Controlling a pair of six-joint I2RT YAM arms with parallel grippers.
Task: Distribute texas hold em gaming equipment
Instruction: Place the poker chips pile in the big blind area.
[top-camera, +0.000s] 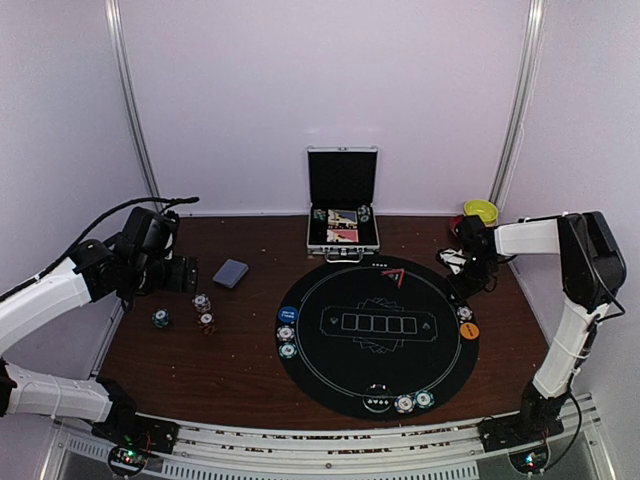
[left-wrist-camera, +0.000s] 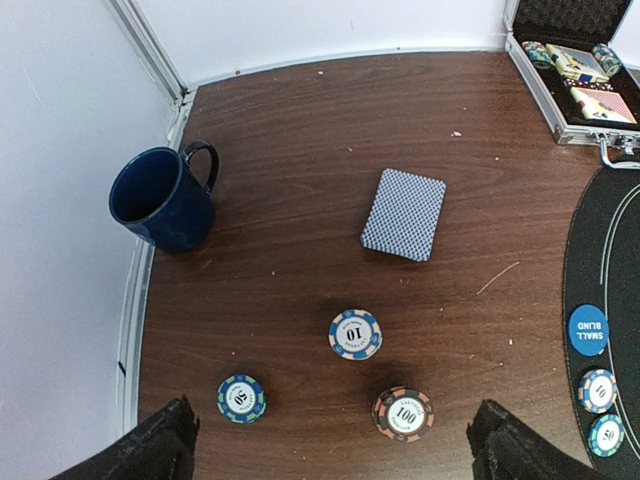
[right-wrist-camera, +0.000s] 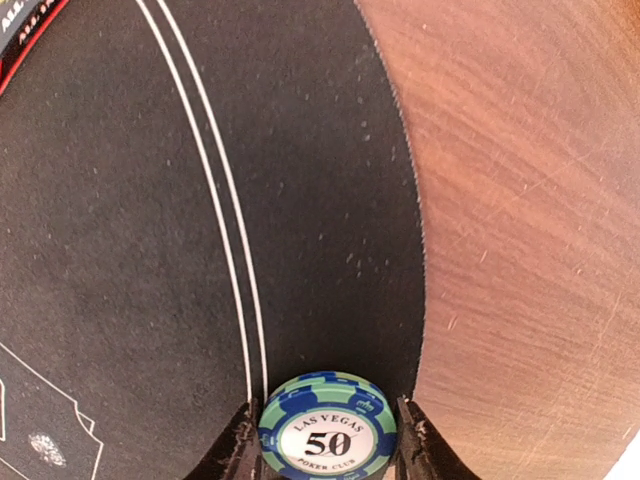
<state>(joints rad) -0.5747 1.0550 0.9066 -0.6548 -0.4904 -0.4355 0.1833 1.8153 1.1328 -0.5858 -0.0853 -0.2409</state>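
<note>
One teal chip (right-wrist-camera: 327, 425) is clamped in the right gripper (right-wrist-camera: 327, 442) over the mat (right-wrist-camera: 150, 250)'s right edge, presumably for placing there; the left gripper (left-wrist-camera: 335, 447) gapes apart.

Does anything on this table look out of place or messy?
The dark blue mug at the left edge of the wooden table is no poker item, and pale crumbs lie scattered across the wood. Nothing looks spilled.

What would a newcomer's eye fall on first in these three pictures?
The round black poker mat fills the table's middle, with an open silver case just beyond its far edge. The right gripper pinches a green-and-blue 50 chip at the mat's edge. A dark blue mug stands by the left wall.
</note>
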